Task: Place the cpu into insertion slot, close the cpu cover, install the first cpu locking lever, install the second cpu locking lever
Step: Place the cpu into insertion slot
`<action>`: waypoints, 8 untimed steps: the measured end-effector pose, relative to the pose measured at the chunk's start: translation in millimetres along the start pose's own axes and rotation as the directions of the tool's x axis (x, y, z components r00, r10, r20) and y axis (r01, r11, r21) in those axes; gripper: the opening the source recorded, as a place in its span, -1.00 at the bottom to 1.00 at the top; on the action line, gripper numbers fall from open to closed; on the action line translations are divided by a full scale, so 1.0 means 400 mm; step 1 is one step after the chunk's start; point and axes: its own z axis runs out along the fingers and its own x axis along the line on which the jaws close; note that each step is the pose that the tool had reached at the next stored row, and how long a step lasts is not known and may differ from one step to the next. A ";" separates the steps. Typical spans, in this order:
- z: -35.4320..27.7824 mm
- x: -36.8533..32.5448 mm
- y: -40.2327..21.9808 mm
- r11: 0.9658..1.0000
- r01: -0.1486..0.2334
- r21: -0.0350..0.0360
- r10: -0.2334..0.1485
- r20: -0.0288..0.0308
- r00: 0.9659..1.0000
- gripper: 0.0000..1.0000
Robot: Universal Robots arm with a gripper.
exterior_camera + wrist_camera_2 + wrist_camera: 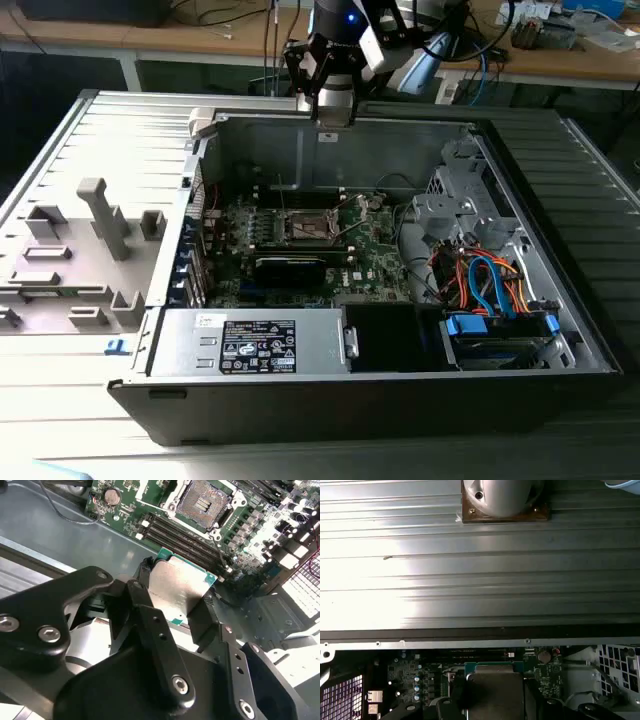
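While the gripper clamps the cpu, the case's insertion slot lies uncovered.

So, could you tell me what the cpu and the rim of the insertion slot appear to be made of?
The cpu, held in the gripper: top looks like matte silvery-grey metal, with a soft dull sheen; its green edge suggests circuit board beneath. The insertion slot: rim looks like shiny bare metal, given bright glints; the dark centre may be plastic.
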 end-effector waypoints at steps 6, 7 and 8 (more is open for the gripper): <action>0.002 0.001 -0.006 1.000 0.000 0.000 0.000 0.000 1.000 0.09; 0.002 0.001 -0.007 1.000 0.000 0.000 0.000 0.000 1.000 0.09; 0.002 0.002 -0.007 1.000 0.000 0.000 0.000 0.000 1.000 0.09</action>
